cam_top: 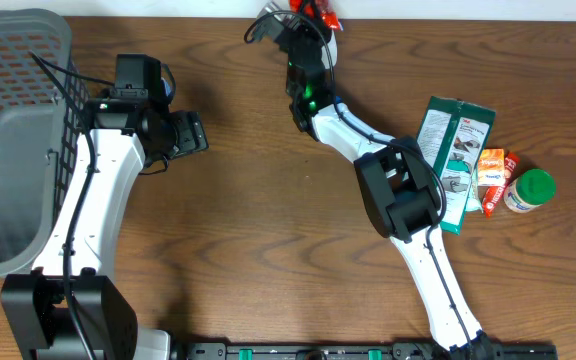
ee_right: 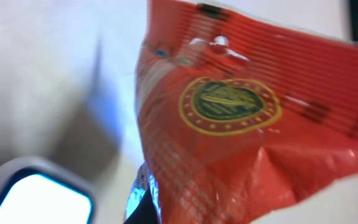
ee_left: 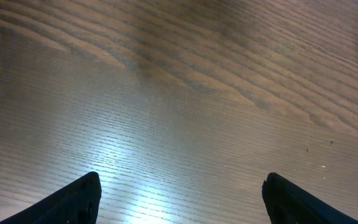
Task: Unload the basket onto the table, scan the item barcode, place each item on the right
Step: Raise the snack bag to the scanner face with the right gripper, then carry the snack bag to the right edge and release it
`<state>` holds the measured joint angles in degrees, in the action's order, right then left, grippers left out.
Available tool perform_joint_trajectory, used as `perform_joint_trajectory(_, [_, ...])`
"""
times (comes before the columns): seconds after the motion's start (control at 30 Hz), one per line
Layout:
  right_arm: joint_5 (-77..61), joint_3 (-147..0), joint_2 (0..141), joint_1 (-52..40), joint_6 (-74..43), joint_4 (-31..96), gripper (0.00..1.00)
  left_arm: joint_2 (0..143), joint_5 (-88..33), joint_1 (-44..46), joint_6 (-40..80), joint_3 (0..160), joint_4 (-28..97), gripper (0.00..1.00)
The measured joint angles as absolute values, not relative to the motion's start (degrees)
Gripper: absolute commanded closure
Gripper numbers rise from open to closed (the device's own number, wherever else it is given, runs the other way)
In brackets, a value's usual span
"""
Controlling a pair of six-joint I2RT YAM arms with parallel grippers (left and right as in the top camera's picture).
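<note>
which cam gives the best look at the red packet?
Right wrist: the red packet fills the frame, and its gold-ringed green emblem is visible though blurred. Overhead catches only a red sliver beyond the right gripper at the far edge of the table. Left wrist shows none of it, just bare wood.

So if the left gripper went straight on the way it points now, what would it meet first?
Probably the bare wooden table: nothing else shows ahead of the left gripper between its open fingers, though its tilt is hard to judge.
</note>
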<state>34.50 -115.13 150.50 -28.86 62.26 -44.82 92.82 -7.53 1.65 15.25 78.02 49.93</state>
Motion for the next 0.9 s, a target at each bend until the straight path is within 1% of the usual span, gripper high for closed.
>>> perform_joint_trajectory(0.13, [37.2,-115.3,149.8,-28.9,60.6,-42.6,0.99,92.8,-7.5,1.7,15.2,78.0,49.9,0.16])
perform_joint_trajectory(0.2, [38.5,-115.3,149.0,-28.9,59.3,-38.5,0.99,92.8,-7.5,1.7,15.2,78.0,49.9,0.16])
perform_joint_trajectory(0.27, [40.0,-115.2,147.2,-28.9,56.8,-31.3,0.99,92.8,-7.6,1.7,15.2,78.0,50.0,0.16])
perform_joint_trajectory(0.37, [41.1,-115.2,141.8,-29.0,49.8,-14.1,0.99,92.8,-7.5,1.7,15.2,78.0,49.9,0.16])
perform_joint_trajectory(0.47, [40.3,-115.3,134.5,-28.9,39.8,4.4,0.99,92.8,-7.5,1.7,15.2,78.0,49.9,0.16])
perform_joint_trajectory(0.63, [31.8,-115.6,119.9,-28.3,22.3,34.7,0.99,92.8,-7.5,1.7,15.2,78.0,49.9,0.16])
perform_joint_trajectory(0.77, [22.3,-116.7,112.9,-25.0,12.2,52.3,0.99,92.8,-7.5,1.7,15.2,78.0,49.9,0.16])
perform_joint_trajectory(0.9, [13.2,-116.7,111.8,-18.5,6.3,66.7,0.99,92.8,-7.5,1.7,15.2,78.0,49.9,0.16])
